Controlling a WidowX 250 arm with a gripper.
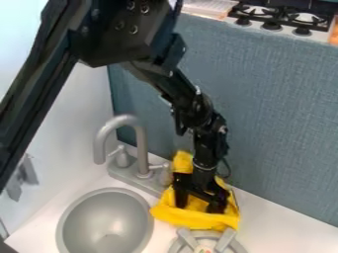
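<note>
At the back of the white counter (271, 221), beside the gray faucet (141, 143), the black gripper (198, 203) hangs with fingers apart over a crumpled yellow cloth (191, 219), whose rear part stands up, seemingly propped by the blue panel (277, 128) behind.

"What colours are you seeing?"

"The cloth (178, 216) is showing bright yellow; the claw (198, 204) is looking black."

"And what is appearing around them?"

"The sink (102, 217) and faucet (141, 143) are showing grey, the desk (280, 230) is looking white, and the panel (267, 113) is displaying a blue-grey, woven-looking pattern."
</note>
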